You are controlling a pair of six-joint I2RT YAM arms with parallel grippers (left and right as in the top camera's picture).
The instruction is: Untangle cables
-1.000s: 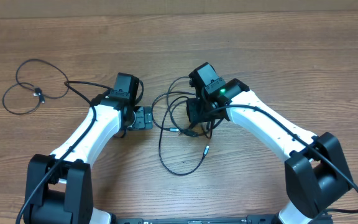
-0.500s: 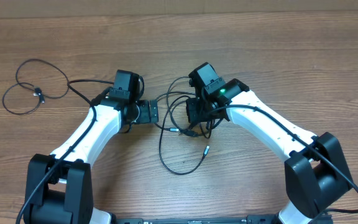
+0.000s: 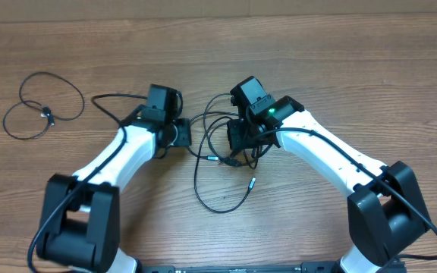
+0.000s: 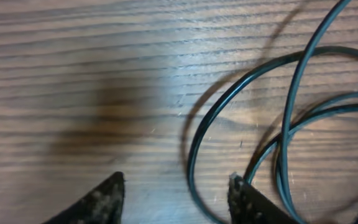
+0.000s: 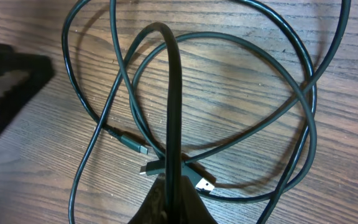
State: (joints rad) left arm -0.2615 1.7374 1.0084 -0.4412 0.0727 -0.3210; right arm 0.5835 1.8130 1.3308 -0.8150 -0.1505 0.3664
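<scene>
Cables [image 5: 174, 93] tangle runs far-to-near; right claw [image 5: 173, 198] pinches one; left claw [image 4: 176, 180] spread.

Brown wood-grain table [image 3: 370, 61], soft light

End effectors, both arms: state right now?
Left end effector: open, gripping nothing.
Right end effector: shut on a black cable.

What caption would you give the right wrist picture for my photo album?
Right pincer shut on a black cable, holding it arched over tangled loops on the wooden table.
</scene>
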